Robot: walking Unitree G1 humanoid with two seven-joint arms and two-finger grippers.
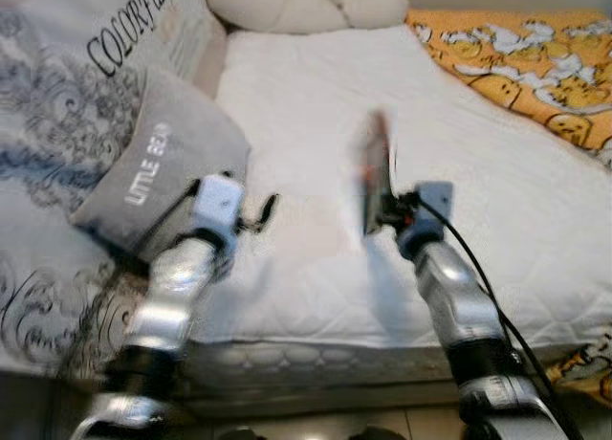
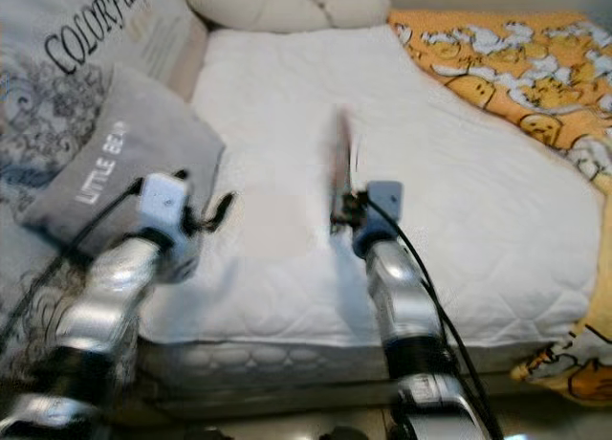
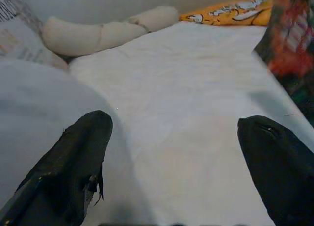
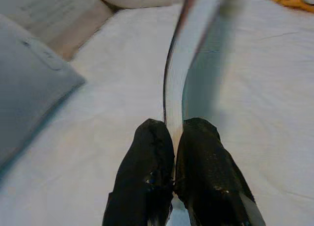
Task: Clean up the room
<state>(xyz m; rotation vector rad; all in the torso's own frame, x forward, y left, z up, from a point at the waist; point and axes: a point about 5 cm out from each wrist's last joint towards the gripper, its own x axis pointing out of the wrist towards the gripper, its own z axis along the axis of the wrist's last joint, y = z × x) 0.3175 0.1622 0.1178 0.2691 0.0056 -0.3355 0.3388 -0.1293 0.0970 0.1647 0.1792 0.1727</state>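
My right gripper (image 1: pixel 382 210) is shut on the lower edge of a thin flat book or packet (image 1: pixel 375 167) with a dark, reddish cover, held upright and edge-on above the white mattress (image 1: pixel 306 105). In the right wrist view both fingers (image 4: pixel 147 177) pinch the thin item (image 4: pixel 176 83), which bends away from them. My left gripper (image 1: pixel 263 213) hovers open over the mattress beside a grey "LITTLE BEAR" pillow (image 1: pixel 163 163). Its fingers (image 3: pixel 73 157) stand wide apart with nothing between them, and the held item (image 3: pixel 289 44) shows at the edge of that view.
A large patterned "COLORFUL" pillow (image 1: pixel 86 48) lies at the left. A cream bolster (image 1: pixel 296 5) rests at the head of the bed. An orange blanket with yellow cartoon figures (image 1: pixel 526 57) covers the right side. The bed's front edge (image 1: pixel 316 359) is close to me.
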